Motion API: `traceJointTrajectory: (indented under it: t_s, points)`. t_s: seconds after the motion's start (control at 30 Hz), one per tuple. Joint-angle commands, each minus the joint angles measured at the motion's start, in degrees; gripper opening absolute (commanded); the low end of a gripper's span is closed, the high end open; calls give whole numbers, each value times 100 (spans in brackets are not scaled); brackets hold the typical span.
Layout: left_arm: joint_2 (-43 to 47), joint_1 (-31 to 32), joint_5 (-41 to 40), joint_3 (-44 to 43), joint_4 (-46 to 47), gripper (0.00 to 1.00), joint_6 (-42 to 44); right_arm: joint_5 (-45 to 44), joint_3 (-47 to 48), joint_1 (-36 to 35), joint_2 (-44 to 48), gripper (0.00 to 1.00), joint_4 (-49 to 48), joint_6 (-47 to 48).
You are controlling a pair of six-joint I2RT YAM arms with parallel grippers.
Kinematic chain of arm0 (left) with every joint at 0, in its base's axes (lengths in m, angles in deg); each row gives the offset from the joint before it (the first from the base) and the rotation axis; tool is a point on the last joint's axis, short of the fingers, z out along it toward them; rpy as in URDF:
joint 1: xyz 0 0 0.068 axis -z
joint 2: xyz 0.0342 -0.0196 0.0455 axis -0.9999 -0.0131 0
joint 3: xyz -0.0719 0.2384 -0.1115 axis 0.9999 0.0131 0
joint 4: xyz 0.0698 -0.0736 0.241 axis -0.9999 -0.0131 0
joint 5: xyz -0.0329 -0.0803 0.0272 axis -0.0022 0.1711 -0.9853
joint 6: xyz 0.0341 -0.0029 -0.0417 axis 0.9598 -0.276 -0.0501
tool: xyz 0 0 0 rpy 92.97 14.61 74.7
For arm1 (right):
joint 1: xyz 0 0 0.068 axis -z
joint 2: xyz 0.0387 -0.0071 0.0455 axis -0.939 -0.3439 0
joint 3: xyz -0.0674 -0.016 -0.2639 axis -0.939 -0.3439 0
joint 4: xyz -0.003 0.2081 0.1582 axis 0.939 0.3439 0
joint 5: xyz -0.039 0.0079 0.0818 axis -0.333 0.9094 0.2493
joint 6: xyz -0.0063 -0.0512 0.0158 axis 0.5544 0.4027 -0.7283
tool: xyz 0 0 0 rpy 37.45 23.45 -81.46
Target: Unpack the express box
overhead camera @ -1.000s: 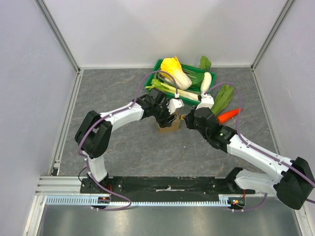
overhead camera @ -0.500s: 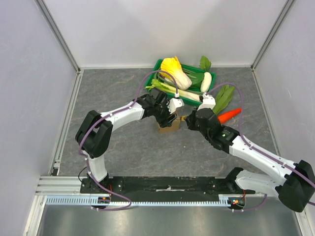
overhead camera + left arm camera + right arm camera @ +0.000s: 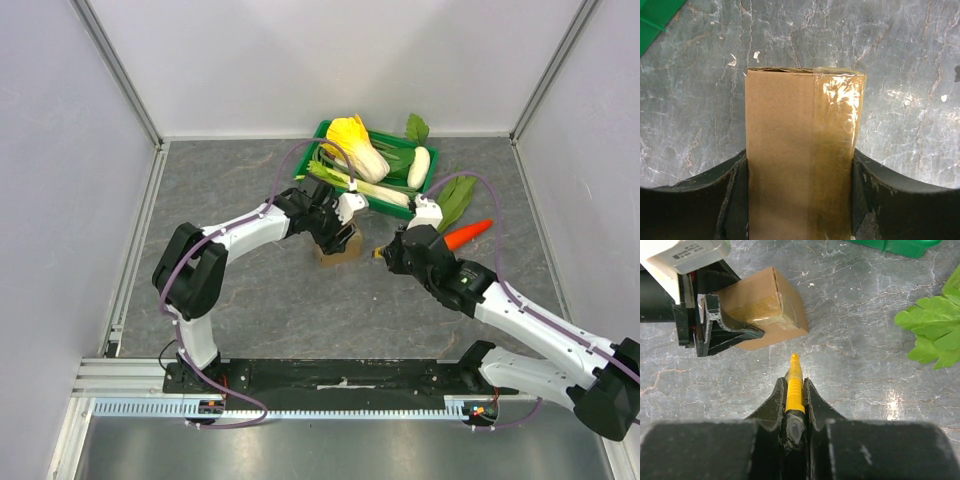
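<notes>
At mid-table, just in front of the crate (image 3: pixel 323 131), the box (image 3: pixel 340 246) sits gripped by my left gripper (image 3: pixel 800 167). One finger presses each cardboard side, and the jaws stand fairly wide because the box fills them. I judge the hold is there to pin the box so it cannot slide or twist once something pushes on it. It also leaves the tape (image 3: pixel 840 125) bare along the top face and open to my other arm. My right gripper (image 3: pixel 794 390) is pinched narrow on a yellow cutter (image 3: pixel 794 371), whose tip sticks out past the fingertips so that the point, not the fingers, meets the cardboard first. That tip aims at the near lower edge of the box but is clearly apart from it, with bare table (image 3: pixel 865 365) between them. The cutter has already been at the tape, so unpacking has begun. Letting go of the box with my left gripper looks like the next step.
</notes>
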State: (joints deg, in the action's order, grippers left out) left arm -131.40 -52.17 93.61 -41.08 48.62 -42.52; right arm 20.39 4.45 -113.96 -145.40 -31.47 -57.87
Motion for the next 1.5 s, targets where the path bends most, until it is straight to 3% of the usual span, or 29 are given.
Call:
traceJointTrajectory:
  t_s: [0.0, 0.1, 0.4, 0.5, 0.6, 0.63, 0.73, 0.8, 0.87, 0.97, 1.13, 1.47]
  points:
    - [392, -78, 519, -148, -344, 72, -382, -157, 253, -5, -31, 0, 21, -24]
    - [647, -78, 695, -131, -221, 83, -478, -148, 253, -5, -119, 0, 21, -7]
    - [1446, -78, 670, 229, 165, 92, -637, -149, 297, 4, -365, 0, -50, 55]
    - [1902, -113, -59, 606, 621, 94, -970, -52, 262, -13, -505, 0, -146, 29]
    - [2159, -192, -1173, 704, 922, 100, -1655, 71, 113, -22, -620, 0, -365, -50]
    - [2203, -201, -1916, 687, 887, 100, -1796, 89, 86, -22, -655, 0, -427, -68]
    - [2029, -402, -1942, 529, 624, 100, -2007, 124, 59, -31, -892, 0, -664, -103]
    - [1809, -569, -1924, 388, 439, 90, -2594, 133, 86, -40, -1059, 0, -875, -138]
    - [1468, -991, -1398, 379, 263, 71, -3278, 2, 121, -40, -1199, 0, -1069, -208]
    - [1002, -1536, -625, 326, 61, 51, -4227, -122, 261, -40, -1428, 0, -1183, -226]
    - [578, -1704, -219, 414, 148, 49, -4907, -333, 454, -40, -1719, 0, -1385, -156]
    - [436, -1713, 800, 747, 473, 46, -5172, -290, 903, -31, -2377, 0, -1816, 186]
